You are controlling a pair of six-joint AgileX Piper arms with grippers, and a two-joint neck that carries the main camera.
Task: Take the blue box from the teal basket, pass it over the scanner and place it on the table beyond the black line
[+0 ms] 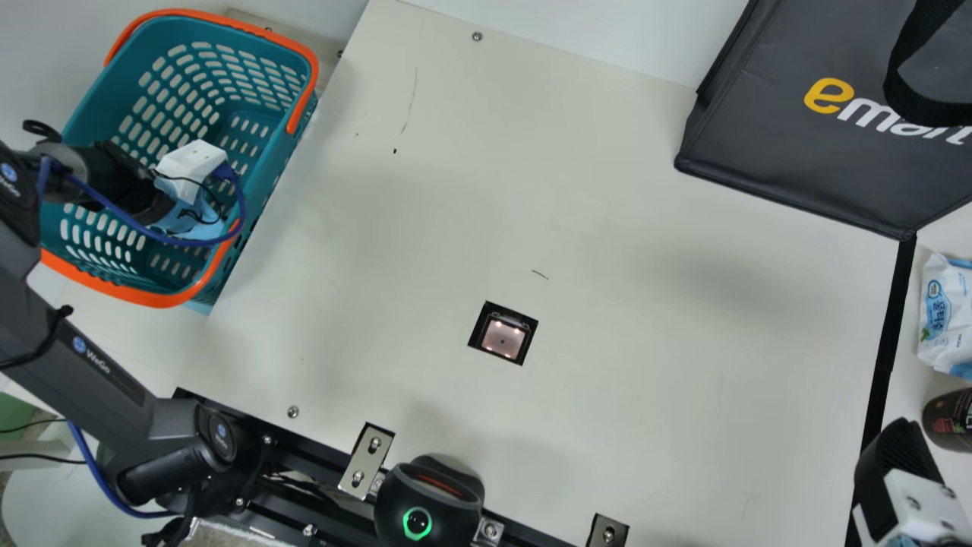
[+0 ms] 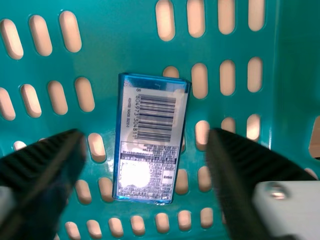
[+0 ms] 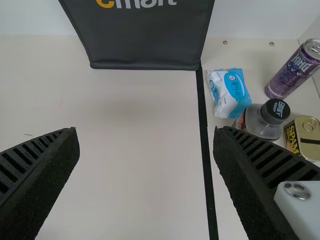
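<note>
In the main view my left gripper [image 1: 186, 216] reaches down inside the teal basket [image 1: 262, 178] at the left. The left wrist view shows the blue box [image 2: 150, 140] lying barcode side up on the basket floor [image 2: 240, 47], between and beyond the spread fingers of my left gripper [image 2: 147, 145], not held. The scanner window [image 1: 503, 336] is set in the table. My right gripper [image 1: 896, 456] is by the black line [image 1: 885, 346] at the lower right; in the right wrist view the right gripper [image 3: 146, 135] is open and empty, with the black line [image 3: 204, 130] beyond it.
A dark bag [image 1: 797, 152] stands at the back right. Past the black line are a wipes pack [image 3: 231, 92], a dark-capped jar [image 3: 262, 120], a purple can [image 3: 295, 70] and a yellow tin [image 3: 303, 136]. A black device [image 1: 429, 501] sits at the front edge.
</note>
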